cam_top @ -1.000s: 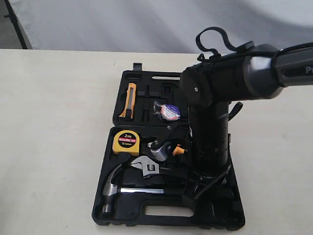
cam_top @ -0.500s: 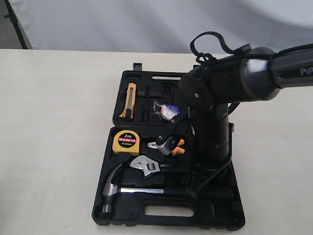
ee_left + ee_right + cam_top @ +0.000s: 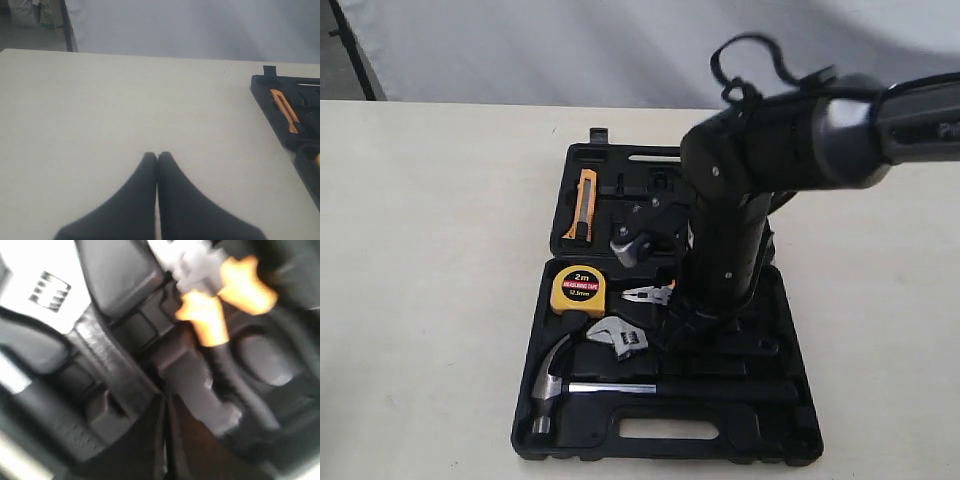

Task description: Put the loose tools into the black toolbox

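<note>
The black toolbox [image 3: 792, 440] lies open on the table; its edge also shows in the left wrist view as the toolbox [image 3: 280, 131]. In its near half lie the claw hammer [image 3: 556, 384] and the adjustable wrench [image 3: 618, 340]. My right gripper [image 3: 672, 334] hangs low over that half beside the wrench's handle. It is shut and empty. Close up, the right gripper [image 3: 165, 399] points at the moulded recesses, with the wrench [image 3: 47, 290] to one side. My left gripper [image 3: 158, 156] is shut over bare table, well away from the box.
A yellow tape measure [image 3: 578, 290] and orange-handled pliers [image 3: 648, 295] sit in the near half; the pliers [image 3: 222, 297] show blurred close up. An orange utility knife [image 3: 583, 205] lies in the far half. My right arm [image 3: 730, 230] hides much of the box's right side.
My right arm swung left and away from the front edge, carrying the shut gripper from the hammer handle's end toward the wrench and pliers. It now covers the tape roll in the far half.
</note>
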`<action>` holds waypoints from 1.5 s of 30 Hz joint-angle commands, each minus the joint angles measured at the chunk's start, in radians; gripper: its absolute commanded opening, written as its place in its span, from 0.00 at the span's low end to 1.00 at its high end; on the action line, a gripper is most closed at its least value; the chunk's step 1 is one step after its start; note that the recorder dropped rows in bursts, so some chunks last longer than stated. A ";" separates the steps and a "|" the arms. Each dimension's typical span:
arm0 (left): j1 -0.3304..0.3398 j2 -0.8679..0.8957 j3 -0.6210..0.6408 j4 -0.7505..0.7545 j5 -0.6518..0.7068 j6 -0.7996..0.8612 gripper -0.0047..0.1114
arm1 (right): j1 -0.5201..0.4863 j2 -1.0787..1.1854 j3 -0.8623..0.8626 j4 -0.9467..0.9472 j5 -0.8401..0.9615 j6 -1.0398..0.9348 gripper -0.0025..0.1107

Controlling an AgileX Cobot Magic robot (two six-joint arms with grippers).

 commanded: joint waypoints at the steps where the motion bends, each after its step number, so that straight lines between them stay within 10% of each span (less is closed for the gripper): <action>1: 0.003 -0.008 0.009 -0.014 -0.017 -0.010 0.05 | -0.006 0.089 0.017 0.000 -0.031 0.011 0.03; 13: 0.003 -0.008 0.009 -0.014 -0.017 -0.010 0.05 | -0.029 -0.147 0.000 0.030 -0.102 0.021 0.03; 30: 0.003 -0.008 0.009 -0.014 -0.017 -0.010 0.05 | -0.703 -0.639 0.449 0.324 -0.163 0.021 0.03; 45: 0.003 -0.008 0.009 -0.014 -0.017 -0.010 0.05 | -0.710 -1.161 0.659 0.245 -0.440 0.021 0.03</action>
